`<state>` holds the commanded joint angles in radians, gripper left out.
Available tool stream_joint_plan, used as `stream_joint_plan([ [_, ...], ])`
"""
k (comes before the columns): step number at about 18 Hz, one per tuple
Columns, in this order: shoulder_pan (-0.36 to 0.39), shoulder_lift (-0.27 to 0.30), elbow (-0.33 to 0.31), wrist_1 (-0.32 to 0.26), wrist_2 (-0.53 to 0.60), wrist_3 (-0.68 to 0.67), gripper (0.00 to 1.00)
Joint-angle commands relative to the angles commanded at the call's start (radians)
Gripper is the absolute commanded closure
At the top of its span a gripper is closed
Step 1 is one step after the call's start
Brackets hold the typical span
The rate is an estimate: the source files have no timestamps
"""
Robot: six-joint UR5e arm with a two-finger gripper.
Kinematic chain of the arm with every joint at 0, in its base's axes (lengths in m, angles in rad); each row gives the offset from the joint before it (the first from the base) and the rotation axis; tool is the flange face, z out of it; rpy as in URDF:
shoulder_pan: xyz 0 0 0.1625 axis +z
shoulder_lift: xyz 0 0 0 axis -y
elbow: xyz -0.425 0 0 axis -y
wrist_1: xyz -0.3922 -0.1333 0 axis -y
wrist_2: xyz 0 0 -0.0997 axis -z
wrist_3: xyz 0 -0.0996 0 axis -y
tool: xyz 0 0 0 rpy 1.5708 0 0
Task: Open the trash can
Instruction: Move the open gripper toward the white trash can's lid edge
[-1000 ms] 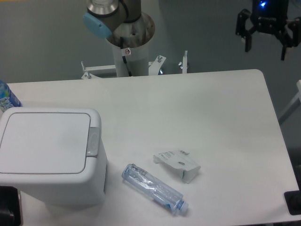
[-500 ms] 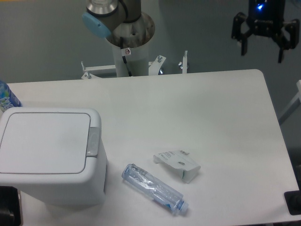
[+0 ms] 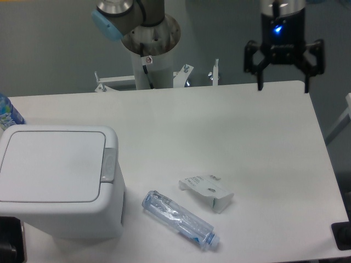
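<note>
The trash can (image 3: 57,181) is a boxy white bin at the table's front left, its flat lid down and a grey push-button tab (image 3: 108,166) on its right edge. My gripper (image 3: 283,86) hangs open over the table's far right edge, fingers pointing down with nothing between them. It is far from the can, well to its right and behind it.
A crushed clear plastic bottle (image 3: 179,219) lies near the front edge, right of the can. A folded white card package (image 3: 207,190) sits just behind it. A blue-labelled bottle (image 3: 7,115) peeks in at the left edge. The arm's base column (image 3: 150,49) stands behind the table.
The gripper has moved left and toward the front, from beyond the table's far right corner to above its back edge. The can and the litter have not moved.
</note>
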<state>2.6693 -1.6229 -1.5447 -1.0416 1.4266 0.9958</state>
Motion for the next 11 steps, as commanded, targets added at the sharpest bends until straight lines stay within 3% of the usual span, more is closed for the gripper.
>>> stream_joint_plan([
  [8, -0.101, -0.014, 0.000, 0.000, -0.002, -0.196, 0.00],
  [11, -0.155, -0.025, -0.002, 0.000, -0.002, -0.339, 0.00],
])
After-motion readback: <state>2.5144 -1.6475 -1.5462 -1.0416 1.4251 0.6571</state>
